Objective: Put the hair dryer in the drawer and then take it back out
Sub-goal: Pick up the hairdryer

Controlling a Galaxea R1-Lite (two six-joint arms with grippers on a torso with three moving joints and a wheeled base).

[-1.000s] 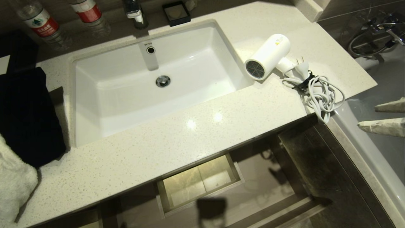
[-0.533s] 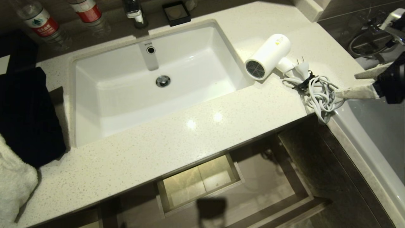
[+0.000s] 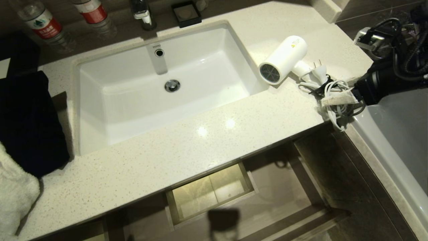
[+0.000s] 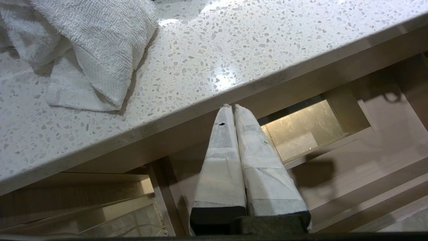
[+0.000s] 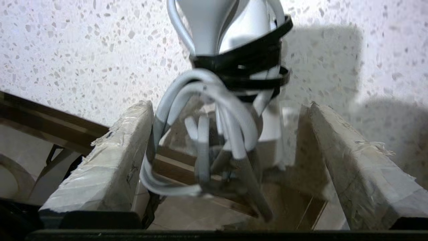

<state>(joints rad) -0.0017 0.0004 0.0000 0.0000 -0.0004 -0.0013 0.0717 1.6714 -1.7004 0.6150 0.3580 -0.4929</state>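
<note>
Hair dryer (image 3: 284, 58) lies on the speckled tabletop (image 3: 187, 147) at the upper right of the head frame, just right of the sink (image 3: 160, 83), its coiled cord (image 3: 334, 97) bunched at the tabletop's right edge. Right tool (image 3: 336, 99) has its fingers apart around that cord. Drawer (image 3: 210, 192) stands pulled out at bottom centre. Left tool (image 4: 233, 107), fingers together, hangs below the tabletop edge.

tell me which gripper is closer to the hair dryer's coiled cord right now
Right. The right gripper is open with its fingers on either side of the hair dryer's coiled cord at the counter's edge. The left gripper is shut below the countertop, beside the open drawer.
</note>
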